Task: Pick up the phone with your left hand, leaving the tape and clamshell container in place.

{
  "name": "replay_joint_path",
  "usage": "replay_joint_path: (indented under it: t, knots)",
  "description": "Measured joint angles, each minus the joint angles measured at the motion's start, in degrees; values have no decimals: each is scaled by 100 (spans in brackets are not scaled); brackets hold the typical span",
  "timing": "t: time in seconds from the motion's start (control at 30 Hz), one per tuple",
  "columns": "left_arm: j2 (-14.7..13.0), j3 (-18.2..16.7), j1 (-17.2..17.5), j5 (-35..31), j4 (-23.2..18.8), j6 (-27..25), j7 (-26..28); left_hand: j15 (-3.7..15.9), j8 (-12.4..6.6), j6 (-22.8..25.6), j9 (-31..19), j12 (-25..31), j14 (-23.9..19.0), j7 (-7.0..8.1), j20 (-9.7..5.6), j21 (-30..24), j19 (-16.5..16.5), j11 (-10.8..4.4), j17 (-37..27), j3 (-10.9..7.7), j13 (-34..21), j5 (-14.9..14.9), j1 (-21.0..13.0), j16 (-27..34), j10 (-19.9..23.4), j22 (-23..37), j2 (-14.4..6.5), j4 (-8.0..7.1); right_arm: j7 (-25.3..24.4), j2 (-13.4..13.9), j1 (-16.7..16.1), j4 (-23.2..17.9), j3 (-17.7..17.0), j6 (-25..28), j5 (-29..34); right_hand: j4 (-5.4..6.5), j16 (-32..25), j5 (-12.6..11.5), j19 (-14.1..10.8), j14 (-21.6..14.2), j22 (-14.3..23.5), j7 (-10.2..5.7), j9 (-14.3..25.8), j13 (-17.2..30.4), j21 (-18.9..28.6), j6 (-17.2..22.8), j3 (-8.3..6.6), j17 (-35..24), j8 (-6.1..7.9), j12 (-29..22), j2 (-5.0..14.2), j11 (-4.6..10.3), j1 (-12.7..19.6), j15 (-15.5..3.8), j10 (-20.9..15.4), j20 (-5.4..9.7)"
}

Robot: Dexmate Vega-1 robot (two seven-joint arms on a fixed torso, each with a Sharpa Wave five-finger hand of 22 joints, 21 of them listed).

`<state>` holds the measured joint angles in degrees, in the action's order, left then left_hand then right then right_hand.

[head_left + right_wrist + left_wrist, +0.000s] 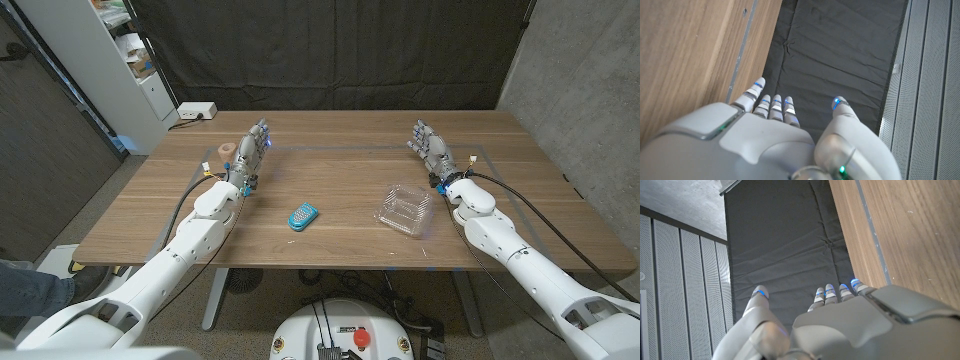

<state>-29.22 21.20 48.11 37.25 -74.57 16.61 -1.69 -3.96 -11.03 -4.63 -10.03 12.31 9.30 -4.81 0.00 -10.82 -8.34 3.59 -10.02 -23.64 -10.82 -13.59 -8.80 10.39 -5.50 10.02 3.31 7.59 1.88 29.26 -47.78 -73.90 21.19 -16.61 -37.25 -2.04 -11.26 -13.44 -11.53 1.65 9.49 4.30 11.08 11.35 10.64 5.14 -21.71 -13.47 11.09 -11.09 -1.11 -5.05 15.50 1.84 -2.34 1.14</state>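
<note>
A blue phone lies on the wooden table near the middle, slightly left. A clear clamshell container sits to its right. A roll of tan tape stands at the back left, just beside my left hand. That hand is raised with fingers spread and nothing in it, well behind and left of the phone. My right hand is raised at the back right, open and empty, behind the container. Both wrist views show the hands' backs with fingers extended toward the dark curtain.
A black curtain hangs behind the table. A white power strip lies at the back left corner, next to a white shelf unit. Faint blue tape lines mark the tabletop. A concrete wall stands to the right.
</note>
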Motion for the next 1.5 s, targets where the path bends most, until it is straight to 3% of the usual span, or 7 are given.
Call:
replay_joint_path:
  t: [0.63, 1.5]
  knots:
    - [6, 58, 40, -63, -104, -11, 19, 0, 0, 0, 1, 0, 0, 0, 21, 0, -21, -1, 1, 0, 1, 0, -29, 0, 1, 0, -31, 0, 218, -54, 101, 270, 1, -33, -86, 0, -21, 0, -21, 0, -1, 0, -1, -16, 0, -1, 1, 17, 0, 0, 0, 1, 0, 0, 0, -23]
    - [-208, -52, 309, -52, -393, 204, -79, 0, 0, 1, 1, 0, 0, 0, 63, -22, -20, -2, 2, 1, 2, 0, -98, 22, 3, -2, -53, -1, 207, -88, 140, 385, -30, -295, -9, -20, -66, 0, -99, -74, -2, -21, -16, -15, 44, 19, 22, 43, 0, 0, 0, 3, 0, -11, 0, -46]
